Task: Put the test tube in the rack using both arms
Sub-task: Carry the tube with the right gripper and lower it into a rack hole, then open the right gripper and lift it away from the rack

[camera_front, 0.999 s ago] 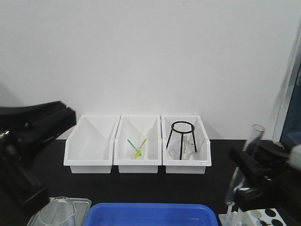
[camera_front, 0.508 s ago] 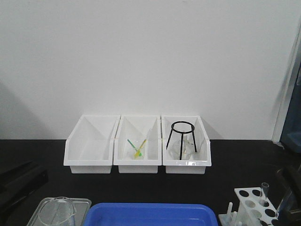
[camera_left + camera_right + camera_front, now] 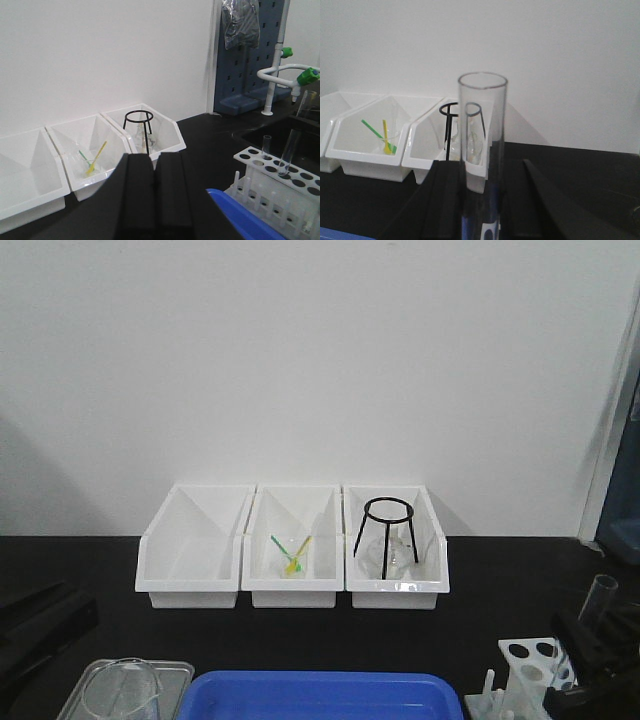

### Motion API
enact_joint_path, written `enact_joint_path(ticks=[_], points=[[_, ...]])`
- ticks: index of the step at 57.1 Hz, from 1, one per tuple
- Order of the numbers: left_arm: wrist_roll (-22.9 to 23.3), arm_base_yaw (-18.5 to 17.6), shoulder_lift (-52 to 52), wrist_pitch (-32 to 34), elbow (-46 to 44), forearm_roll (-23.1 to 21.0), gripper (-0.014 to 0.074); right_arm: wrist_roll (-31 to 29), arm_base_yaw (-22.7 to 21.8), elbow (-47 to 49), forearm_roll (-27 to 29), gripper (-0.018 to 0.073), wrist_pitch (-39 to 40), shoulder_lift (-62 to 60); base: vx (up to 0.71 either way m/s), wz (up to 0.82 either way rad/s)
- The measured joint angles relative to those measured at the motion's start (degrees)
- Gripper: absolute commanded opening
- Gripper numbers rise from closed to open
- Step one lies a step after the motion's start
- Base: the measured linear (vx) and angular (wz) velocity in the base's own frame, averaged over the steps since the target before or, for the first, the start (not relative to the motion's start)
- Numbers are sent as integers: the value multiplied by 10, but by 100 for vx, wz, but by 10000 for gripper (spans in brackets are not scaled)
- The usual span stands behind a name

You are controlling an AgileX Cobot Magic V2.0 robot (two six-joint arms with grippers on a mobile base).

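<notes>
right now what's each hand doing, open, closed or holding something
Left hand: closed, with nothing between its fingers.
Right hand: closed on the test tube.

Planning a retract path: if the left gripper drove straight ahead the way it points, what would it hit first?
The left gripper would likely meet the white bin holding the black tripod first, though depth is unclear.

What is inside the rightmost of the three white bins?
A black wire tripod stands inside the rightmost bin, with a clear flask between its legs. The bin's front wall covers the bin's floor and the flask's bottom.
</notes>
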State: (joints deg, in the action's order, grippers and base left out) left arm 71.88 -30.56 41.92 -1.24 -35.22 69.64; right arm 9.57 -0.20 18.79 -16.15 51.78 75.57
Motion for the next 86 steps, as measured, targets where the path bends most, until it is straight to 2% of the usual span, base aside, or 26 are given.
enact_joint_path(ticks=[10,40,58,68,86], points=[[0,0,0,-13,0,-2,-7,-21,0,0,2,-8,3,18,0,0],[0,0,0,-13,0,-2,-7,-24,0,2,2,-8,0,130,0,0],[0,0,0,-13,0,-2,-7,-30,0,2,2,15,3,145,0,0],[0,0,0,-13,0,-2,-7,-33,0,2,2,124,5,145,0,0],[0,0,0,-13,0,-2,-7,-21,0,2,-5,446,8,141,0,0]])
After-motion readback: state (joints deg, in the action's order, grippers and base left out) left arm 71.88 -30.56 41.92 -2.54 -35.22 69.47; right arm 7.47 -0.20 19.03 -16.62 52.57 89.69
